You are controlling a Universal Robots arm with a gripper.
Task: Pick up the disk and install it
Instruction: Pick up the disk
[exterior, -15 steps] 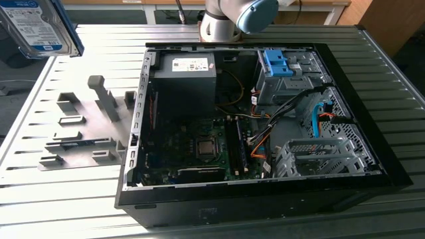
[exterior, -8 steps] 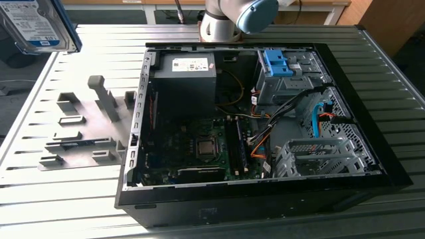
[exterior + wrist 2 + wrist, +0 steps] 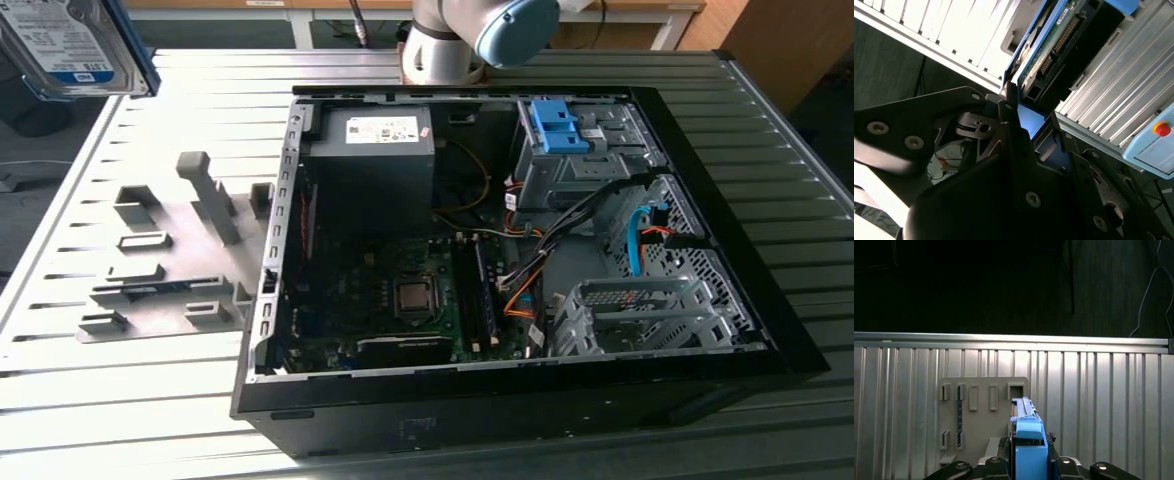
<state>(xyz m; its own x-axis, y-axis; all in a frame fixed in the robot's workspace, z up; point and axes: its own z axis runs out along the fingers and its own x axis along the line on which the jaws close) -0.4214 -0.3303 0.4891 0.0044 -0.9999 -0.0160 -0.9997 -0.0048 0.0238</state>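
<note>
Dull sheen on the ribbed grey metal counter (image 3: 134,400); smooth blue plastic frames the flat silver metal disk (image 3: 67,40); the open black metal computer case (image 3: 534,420) looks matt.

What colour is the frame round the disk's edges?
Blue. The first wrist view shows it best, running along the edge of the disk.

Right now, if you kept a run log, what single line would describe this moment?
gripper: shut on the disk | disk: in the air above the holder plate | computer case: open, disk not yet in it
</note>
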